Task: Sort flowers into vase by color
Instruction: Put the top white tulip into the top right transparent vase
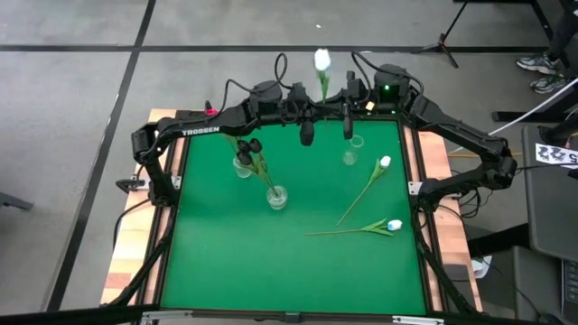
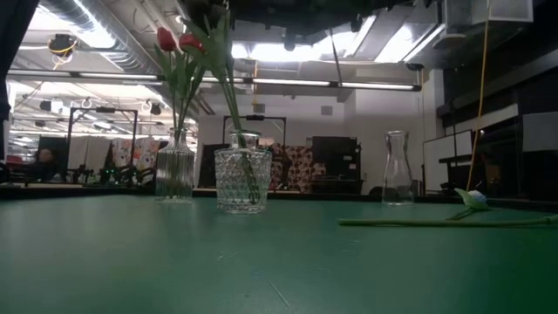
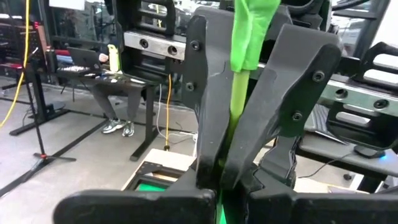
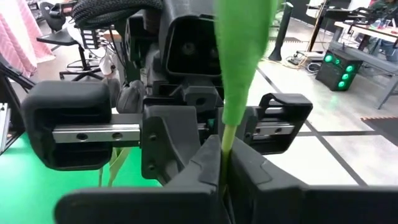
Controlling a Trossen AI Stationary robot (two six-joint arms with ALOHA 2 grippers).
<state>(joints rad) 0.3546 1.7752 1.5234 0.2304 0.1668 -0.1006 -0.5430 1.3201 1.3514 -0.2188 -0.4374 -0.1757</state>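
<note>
Both grippers meet at the far edge of the table, the left gripper (image 3: 239,118) and the right gripper (image 4: 221,163) each clamped on the stem of one white tulip (image 1: 321,62) held upright, apparently mid-handover. For a clean transfer, one hand should release only once the other's grip is secure. The stem should then be lowered vertically into the empty clear vase (image 1: 351,151) just nearby, while two more white tulips (image 1: 386,162) lie on the green mat (image 1: 226,262) to the right.
</note>
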